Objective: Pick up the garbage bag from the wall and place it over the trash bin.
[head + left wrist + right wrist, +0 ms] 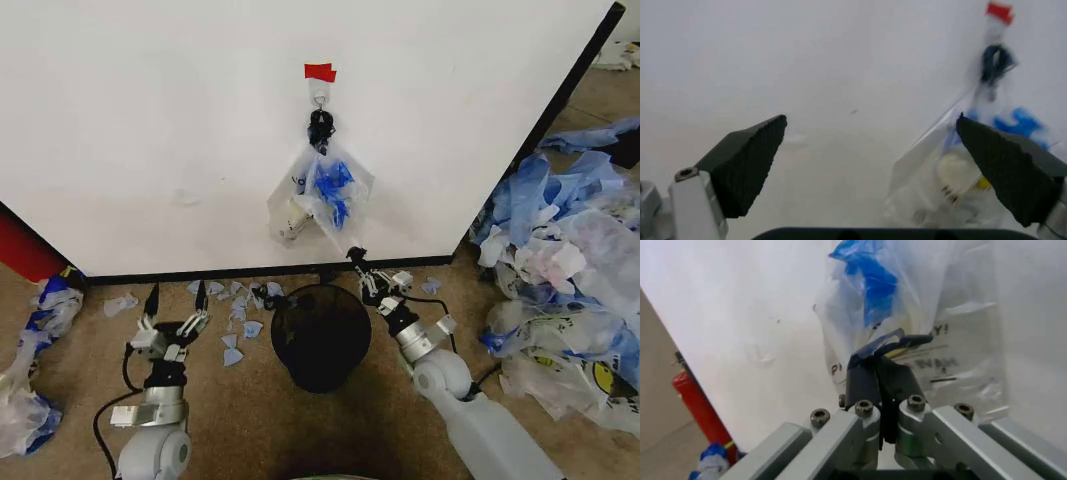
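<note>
Right gripper (pixel 877 371) pinching 1 garbage bag (pixel 920 315)

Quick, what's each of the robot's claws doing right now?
Left end effector: open, holding nothing, raised well above the floor, left of the trash bin.
Right end effector: shut on the lower edge of the garbage bag hanging on the wall.

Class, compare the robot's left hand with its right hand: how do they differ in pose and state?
The left hand is open, its fingers spread wide; the right hand is shut on a bottom edge of the garbage bag.
The left hand is raised well above the floor, left of the trash bin, holding nothing; the right hand is slightly lower, reaching the hanging bag.
Both point toward the wall.
</note>
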{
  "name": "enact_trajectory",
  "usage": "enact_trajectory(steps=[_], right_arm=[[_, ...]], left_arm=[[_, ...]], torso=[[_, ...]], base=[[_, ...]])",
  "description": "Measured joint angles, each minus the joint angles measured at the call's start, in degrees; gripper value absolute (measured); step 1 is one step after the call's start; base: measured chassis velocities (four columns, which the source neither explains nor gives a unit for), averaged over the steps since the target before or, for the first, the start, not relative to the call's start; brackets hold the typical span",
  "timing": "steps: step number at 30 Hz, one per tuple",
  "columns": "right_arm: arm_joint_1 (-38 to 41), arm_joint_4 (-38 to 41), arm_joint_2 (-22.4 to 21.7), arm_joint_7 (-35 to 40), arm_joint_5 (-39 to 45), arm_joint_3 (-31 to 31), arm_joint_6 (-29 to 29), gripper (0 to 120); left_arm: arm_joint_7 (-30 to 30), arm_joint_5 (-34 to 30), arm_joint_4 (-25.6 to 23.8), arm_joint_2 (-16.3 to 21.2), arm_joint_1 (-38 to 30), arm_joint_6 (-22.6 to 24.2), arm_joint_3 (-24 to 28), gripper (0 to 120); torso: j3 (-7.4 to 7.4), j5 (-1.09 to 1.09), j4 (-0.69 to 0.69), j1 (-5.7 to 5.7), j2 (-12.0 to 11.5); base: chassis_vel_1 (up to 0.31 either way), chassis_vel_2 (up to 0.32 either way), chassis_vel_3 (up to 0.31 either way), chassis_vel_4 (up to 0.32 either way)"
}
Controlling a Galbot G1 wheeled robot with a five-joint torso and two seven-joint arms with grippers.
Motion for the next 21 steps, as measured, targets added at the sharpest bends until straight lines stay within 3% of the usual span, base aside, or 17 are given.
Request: enact_trajectory(steps=[15,20,21], right_arm=[[-2.5,0.5,1.6,-0.6,0.1,3.6,0.7,0],[-1.8,1.2,2.1,-0.5,-0.9,3.0,0.4,0],[-1.7,1.2,2.1,-0.5,-1.1,2.8,0.3,0]], left_arm=[[0.1,0.7,-0.3,3.1,-0.9,0.6,2.2,100],[1.6,2.6,1.3,8.5,-3.4,0.7,4.2,100],[2.1,2.8,2.2,11.1,-4.5,0.7,5.1,100]], torso=[[0.00,-0.02,0.01,0.00,0.0],[0.00,-0.04,0.01,0.00,0.0],[0.00,-0.02,0.01,0.00,0.0]], base=[[0.000,0.000,0.000,0.000],[0.000,0.000,0.000,0.000],[0.000,0.000,0.000,0.000]])
